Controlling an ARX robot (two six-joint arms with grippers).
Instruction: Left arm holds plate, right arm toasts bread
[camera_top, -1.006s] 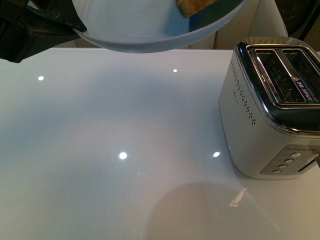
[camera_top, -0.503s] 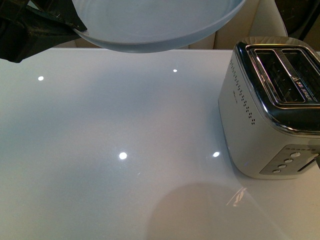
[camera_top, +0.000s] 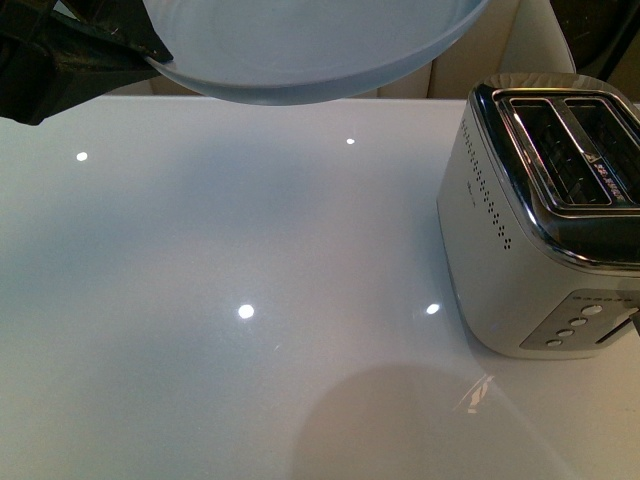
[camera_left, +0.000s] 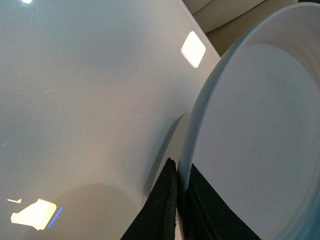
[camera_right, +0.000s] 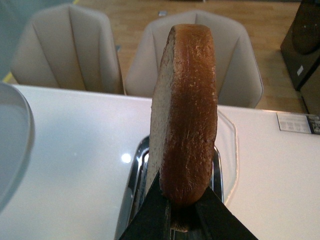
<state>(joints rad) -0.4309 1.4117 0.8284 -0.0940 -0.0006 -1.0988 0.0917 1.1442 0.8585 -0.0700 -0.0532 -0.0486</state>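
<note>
My left gripper (camera_left: 179, 172) is shut on the rim of the pale blue-grey plate (camera_left: 260, 130) and holds it in the air over the far left of the white table (camera_top: 250, 260). In the front view the plate (camera_top: 300, 50) fills the top edge with nothing on it, and the black left arm (camera_top: 60, 60) is at top left. My right gripper (camera_right: 179, 200) is shut on the bread (camera_right: 185, 110), a brown-crusted slice held edge-on above the chrome top of the toaster (camera_right: 137, 170). The right arm and bread are out of the front view.
The silver two-slot toaster (camera_top: 540, 220) stands at the table's right side, slots open upward. Beige chairs (camera_right: 65, 50) stand beyond the far table edge. A dark cabinet (camera_right: 302, 45) is at far right.
One second ago the bread showed at the plate's top right in the front view; since then it has left that view. The plate and left arm have stayed still.
</note>
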